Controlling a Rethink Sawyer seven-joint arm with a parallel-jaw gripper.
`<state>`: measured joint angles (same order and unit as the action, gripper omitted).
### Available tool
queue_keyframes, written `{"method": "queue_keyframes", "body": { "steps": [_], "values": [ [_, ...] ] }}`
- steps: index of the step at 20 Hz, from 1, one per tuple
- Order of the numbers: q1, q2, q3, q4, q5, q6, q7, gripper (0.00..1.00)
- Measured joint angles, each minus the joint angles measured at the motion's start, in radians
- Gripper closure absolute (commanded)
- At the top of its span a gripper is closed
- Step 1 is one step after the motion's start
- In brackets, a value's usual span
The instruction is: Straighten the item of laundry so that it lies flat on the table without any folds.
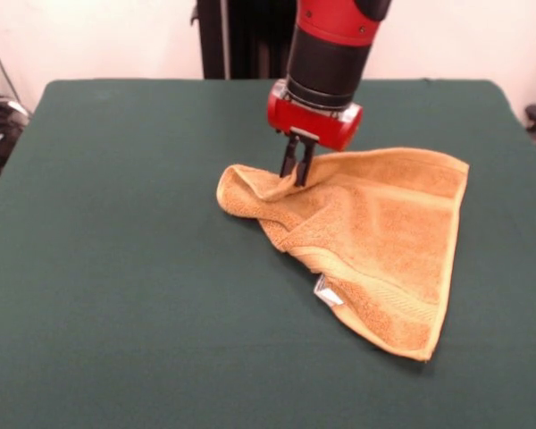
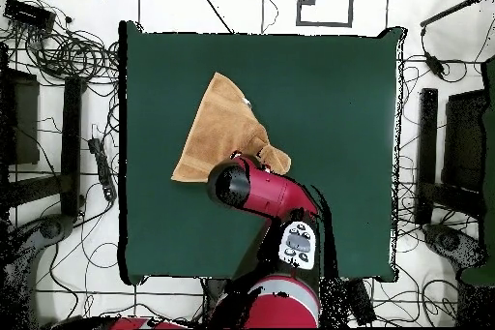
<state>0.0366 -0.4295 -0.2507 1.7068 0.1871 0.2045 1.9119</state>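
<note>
The item of laundry [image 1: 375, 232], an orange-yellow terry towel, lies right of centre on the green table [image 1: 116, 268]. Its right part lies flat. Its left part is bunched into a folded, rolled hump. A white tag [image 1: 328, 291] shows at its near-left edge. My gripper [image 1: 296, 172] comes straight down onto the towel's far-left ridge, its dark fingers shut on a pinch of the cloth. From overhead the towel [image 2: 218, 128] looks like a triangle on the table [image 2: 329, 104], and the arm's wrist [image 2: 232, 183] hides the fingers.
Tangled cables [image 2: 68, 55] and dark stands [image 2: 440, 152] ring the table on the floor. The cloth-covered top extends well past the towel on every side, widest toward the front view's left.
</note>
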Motion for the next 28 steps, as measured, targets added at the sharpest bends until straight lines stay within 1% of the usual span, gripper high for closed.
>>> {"method": "queue_keyframes", "body": {
  "steps": [12,28],
  "values": [
    [0.000,-0.007,0.000,0.011,0.000,0.000,0.000,1.00],
    [0.006,-0.050,0.000,0.041,0.000,0.000,0.000,1.00]
  ]
}}
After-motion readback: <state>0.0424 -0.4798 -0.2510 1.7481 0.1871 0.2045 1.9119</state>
